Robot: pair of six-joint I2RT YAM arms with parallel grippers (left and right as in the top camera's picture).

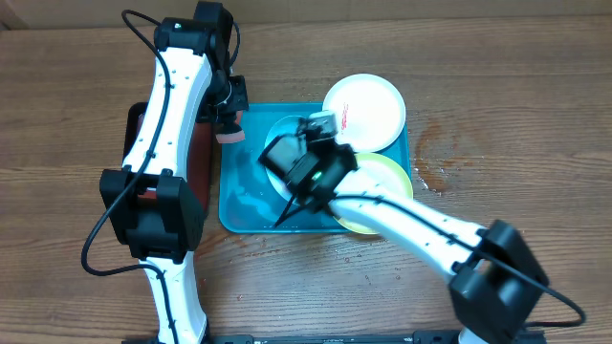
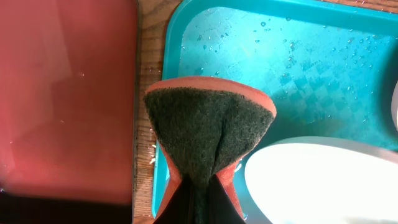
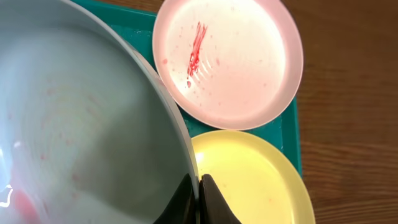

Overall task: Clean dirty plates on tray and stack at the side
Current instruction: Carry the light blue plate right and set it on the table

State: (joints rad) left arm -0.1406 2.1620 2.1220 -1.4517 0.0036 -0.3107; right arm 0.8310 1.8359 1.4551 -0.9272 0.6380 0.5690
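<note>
A brown wooden table (image 1: 507, 76) with long horizontal grain and darker streaks fills the overhead view from edge to edge, lit evenly by soft light that throws only faint shadows. A scatter of damp blotches (image 1: 432, 164) darkens the wood right of centre.

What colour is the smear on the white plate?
Red; the smear on the white plate shows best in the right wrist view.

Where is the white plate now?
In the overhead view, the white plate sits at the turquoise tray's far right corner, just beyond the yellow-green plate.
</note>
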